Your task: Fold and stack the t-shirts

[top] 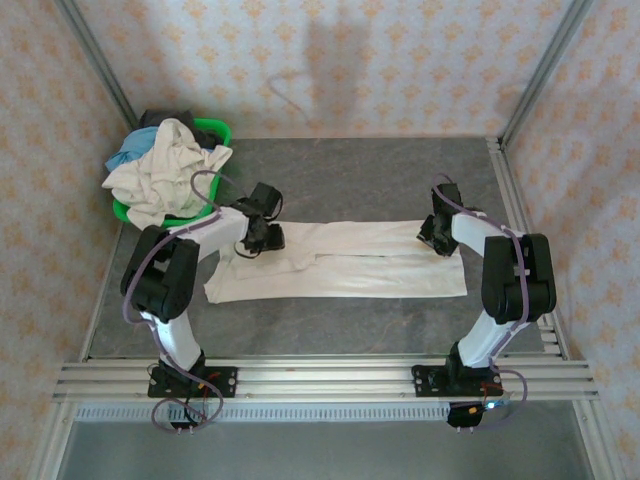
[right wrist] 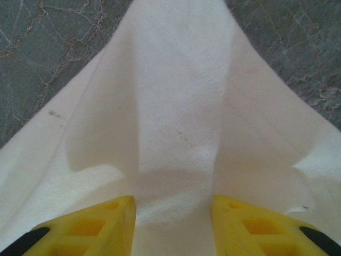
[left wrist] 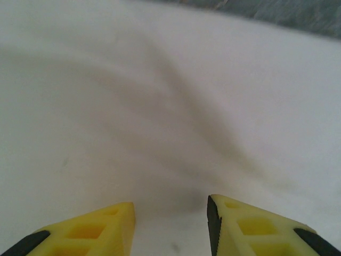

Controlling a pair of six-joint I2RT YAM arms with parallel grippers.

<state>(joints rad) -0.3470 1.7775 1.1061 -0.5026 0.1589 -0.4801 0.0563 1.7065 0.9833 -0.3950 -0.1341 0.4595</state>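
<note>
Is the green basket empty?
No, the green basket is heaped with white, blue and dark t-shirts.

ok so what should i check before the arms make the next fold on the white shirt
1. Right gripper has cloth: no. The white t-shirt lies beneath its parted fingers.
2. Left gripper has cloth: cannot tell. The left wrist view is blurred, though creases run toward the gap between its fingers.
3. One gripper at each end of the shirt: ok.
4. Shirt lies flat between them: ok, a long strip.
5. Bare table beyond the shirt to fold onto: ok.
6. Pile of shirts out of the way: ok. It sits in the green basket at the far left corner, apart from the spread shirt.
</note>
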